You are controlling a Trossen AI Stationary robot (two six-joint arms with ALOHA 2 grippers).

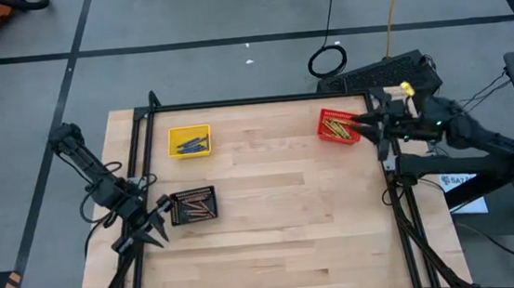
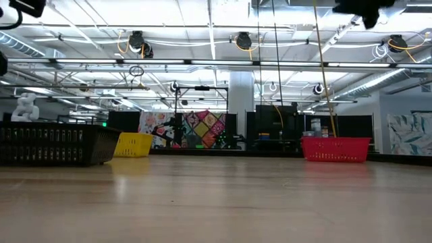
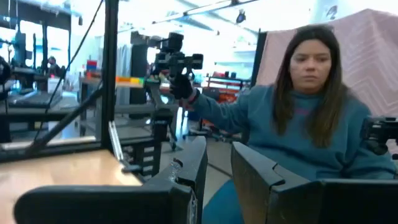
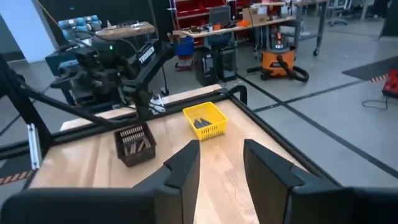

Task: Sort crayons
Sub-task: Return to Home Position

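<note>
Three small mesh baskets stand on the wooden table (image 1: 274,226). A yellow basket (image 1: 189,141) at the far left holds blue crayons (image 1: 191,146). At the far right a red basket (image 1: 337,126) holds yellow-green crayons (image 1: 334,132). Brown crayons (image 1: 194,208) lie in the black basket (image 1: 192,206) at the left. My left gripper (image 1: 155,229) hangs open beside the black basket, over the table's left edge, with nothing between its fingers (image 3: 186,180). My right gripper (image 1: 368,129) is open next to the red basket, raised, facing across the table (image 4: 221,168).
A black metal frame (image 1: 253,100) runs around the table's edges, with posts at the corners. Beyond the table a person (image 3: 311,124) sits holding a control handle. Bare wood lies between the baskets and toward the near edge.
</note>
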